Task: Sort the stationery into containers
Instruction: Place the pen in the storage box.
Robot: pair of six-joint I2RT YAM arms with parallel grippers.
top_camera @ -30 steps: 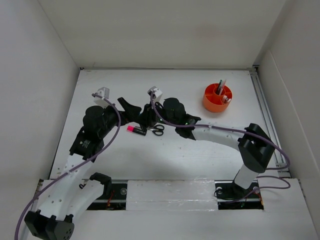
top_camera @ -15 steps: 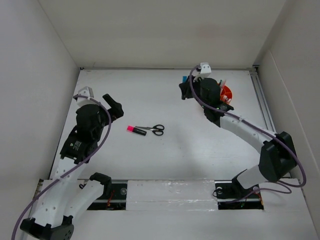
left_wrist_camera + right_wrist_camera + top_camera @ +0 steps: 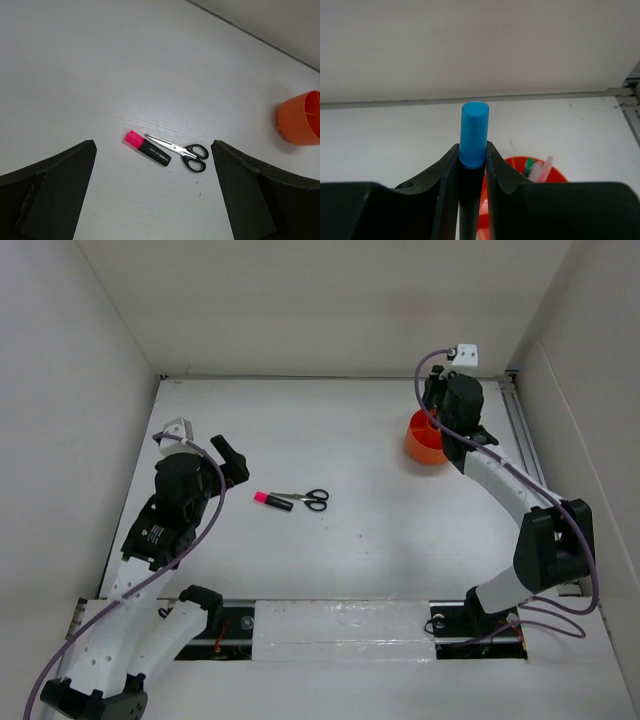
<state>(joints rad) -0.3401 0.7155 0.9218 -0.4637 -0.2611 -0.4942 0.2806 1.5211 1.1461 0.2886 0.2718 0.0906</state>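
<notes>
A black marker with a pink cap [image 3: 272,500] [image 3: 148,148] lies mid-table, with black-handled scissors [image 3: 313,499] [image 3: 182,149] just to its right. My left gripper [image 3: 228,456] [image 3: 152,144] hovers to their left, open and holding nothing. The orange pot [image 3: 423,440] [image 3: 300,120] [image 3: 554,171] stands at the back right. My right gripper [image 3: 445,412] [image 3: 472,150] hangs above it, shut on a black marker with a blue cap [image 3: 473,132] that points upright. A green pen [image 3: 529,164] and a pink pen [image 3: 545,167] stand in the pot.
White walls enclose the table at the left, back and right. A metal rail [image 3: 525,470] runs along the right edge just past the pot. The arm bases sit at the near edge.
My right arm swung from mid-table to above the orange pot, carrying the blue-capped marker. My left gripper stayed wide open and drew back to the left, away from the scissors.
</notes>
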